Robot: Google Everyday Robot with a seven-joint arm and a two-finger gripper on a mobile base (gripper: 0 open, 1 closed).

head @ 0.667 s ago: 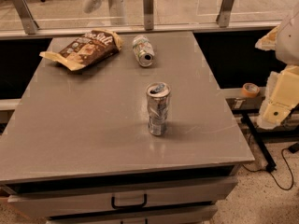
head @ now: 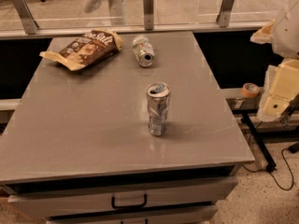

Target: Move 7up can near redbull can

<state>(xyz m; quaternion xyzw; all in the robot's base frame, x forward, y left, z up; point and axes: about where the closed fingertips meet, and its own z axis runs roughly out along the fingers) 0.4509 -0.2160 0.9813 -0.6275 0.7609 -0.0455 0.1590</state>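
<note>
Table [head: 93,120] holds 7up can [head: 143,51], redbull can [head: 158,108]; claw [head: 275,99] at right.

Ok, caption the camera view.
7up can lying by the snack bag, redbull can upright at table centre, tool off to the right.

table [head: 84,125] | snack bag [head: 84,48] | 7up can [head: 143,51] lying | redbull can [head: 158,108] upright | tool [head: 105,6] beyond right edge
</note>
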